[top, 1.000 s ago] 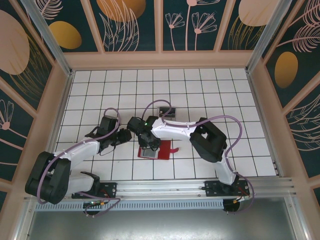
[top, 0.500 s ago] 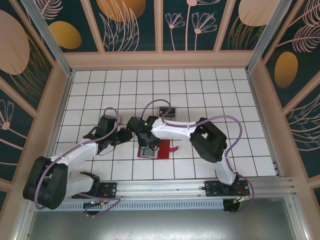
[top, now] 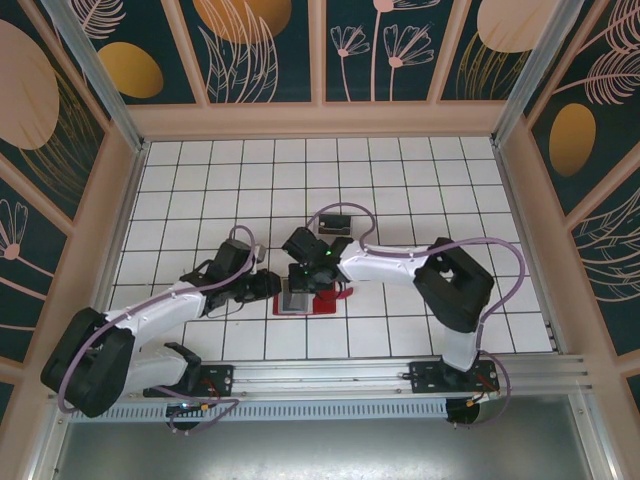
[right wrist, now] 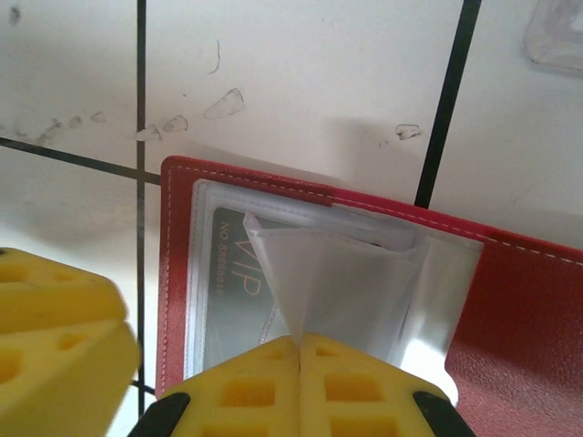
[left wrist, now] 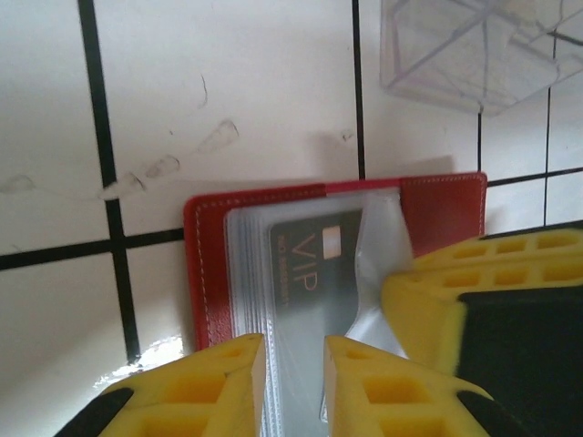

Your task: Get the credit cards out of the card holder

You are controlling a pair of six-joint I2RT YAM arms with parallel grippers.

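Here, the red stitched card holder is laid open on the tiled table, near a clear plastic box. A glossy sleeve over the dark VIP card is clamped by the right pincer; the left pincer is seen slightly apart.

Just ahead of the right gripper, whose fingers are showing yellow, the holder is showing red with pale stitching along its edge. Ahead of the left gripper, a card is showing dark grey with pale VIP lettering under a clear, glossy sleeve. The table beneath is showing white tiles with black lines, and a box farther ahead is looking clear and colourless.
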